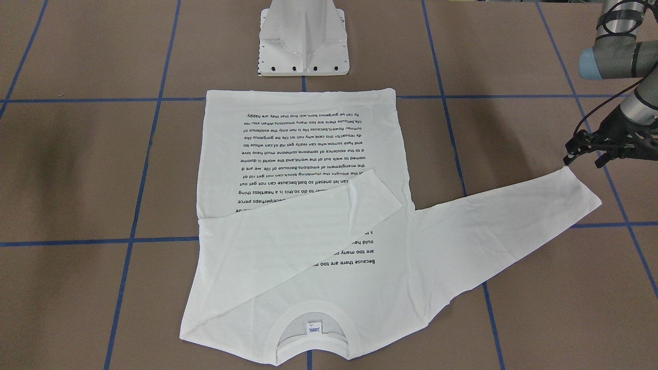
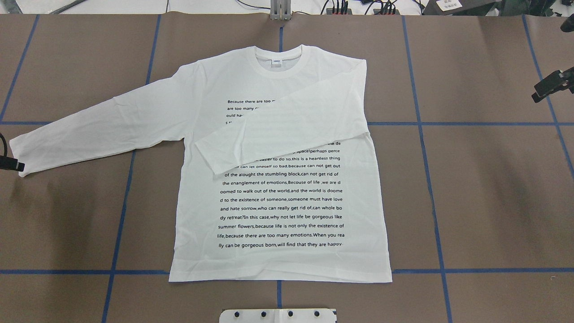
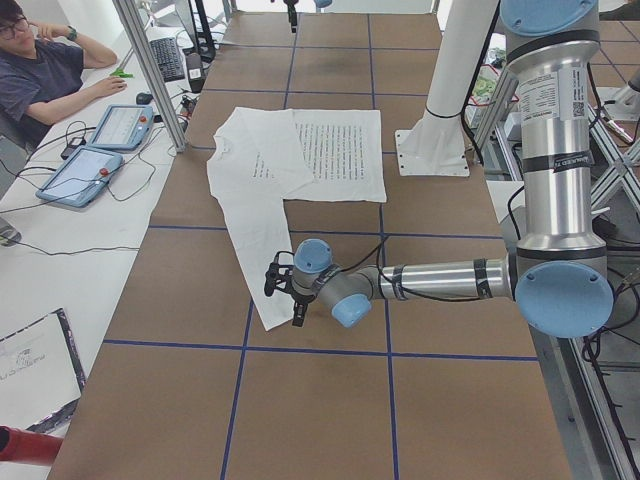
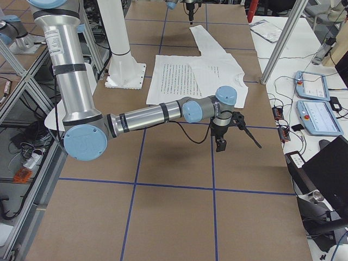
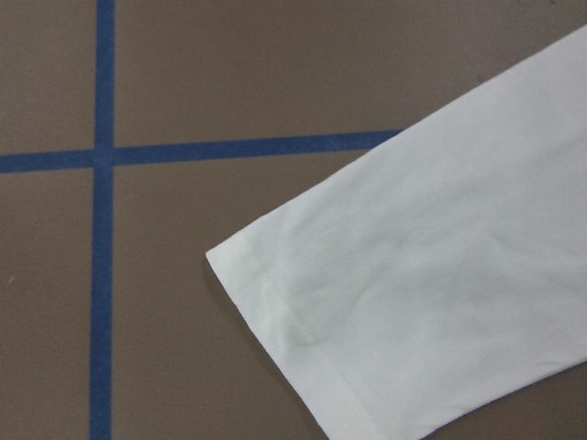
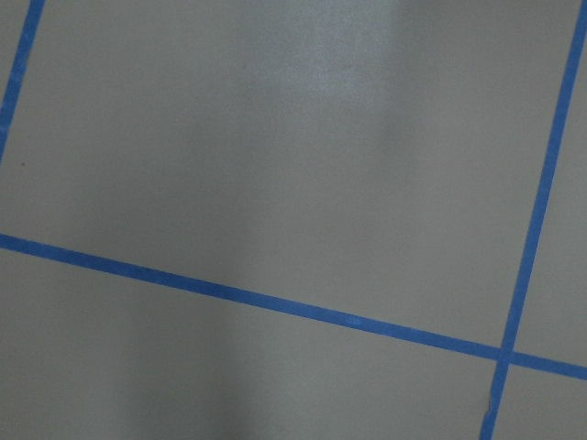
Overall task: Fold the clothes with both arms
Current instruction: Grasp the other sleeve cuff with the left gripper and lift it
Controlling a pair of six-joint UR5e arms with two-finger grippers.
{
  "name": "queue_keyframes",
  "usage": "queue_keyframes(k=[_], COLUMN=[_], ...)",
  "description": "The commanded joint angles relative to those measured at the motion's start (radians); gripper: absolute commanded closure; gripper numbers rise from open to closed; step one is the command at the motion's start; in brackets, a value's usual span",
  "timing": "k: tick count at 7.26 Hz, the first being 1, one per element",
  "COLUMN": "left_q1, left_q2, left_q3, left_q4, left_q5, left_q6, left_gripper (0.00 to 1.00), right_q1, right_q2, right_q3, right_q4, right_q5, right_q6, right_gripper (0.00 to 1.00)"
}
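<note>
- Overhead exterior checked: found white long-sleeved T-shirt (image 2: 287, 197) spread flat, front up, on brown tabletop (image 2: 484, 188) marked with a blue tape grid.
- Located ribbed round collar (image 2: 280, 74) and small neck label (image 2: 276, 62) at the end away from the robot's base.
- Noted block of black printed text (image 2: 280, 208) on the front, partly covered by one sleeve (image 2: 287, 130) laid diagonally across the chest.
- Noted other sleeve (image 2: 98, 130) stretched out flat toward the robot's left, with cuff (image 5: 266, 293) on the tabletop.
- Saw left gripper (image 1: 583, 156) just beside that cuff, fingers apart, holding nothing.
- Saw right gripper (image 4: 236, 142) well apart from the T-shirt, over bare tabletop, fingers spread wide, holding nothing.
</note>
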Motion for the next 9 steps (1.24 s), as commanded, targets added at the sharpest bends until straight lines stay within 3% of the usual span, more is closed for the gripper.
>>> queue_keyframes(k=[1, 4, 6, 9], left_q1=[0.025, 0.026, 0.026, 0.04], left_q2=[-0.03, -0.064, -0.064, -0.061], left_q3=[0.035, 0.064, 0.066, 0.067], left_q4=[-0.001, 0.0, 0.002, 0.003], left_q5=[-0.001, 0.0, 0.0, 0.005], left_q6=[-0.003, 0.004, 0.01, 0.012], left_gripper=[0.14, 0.15, 0.26, 0.3], right_q1=[0.0, 0.0, 0.0, 0.0], right_q2=[-0.001, -0.001, -0.001, -0.001], right_q3=[0.001, 0.001, 0.004, 0.002], right_q4=[0.0, 0.0, 0.0, 0.0], right_q5=[0.0, 0.0, 0.003, 0.003], right_q6=[0.003, 0.003, 0.004, 0.007], right_gripper=[0.0, 0.0, 0.0, 0.0])
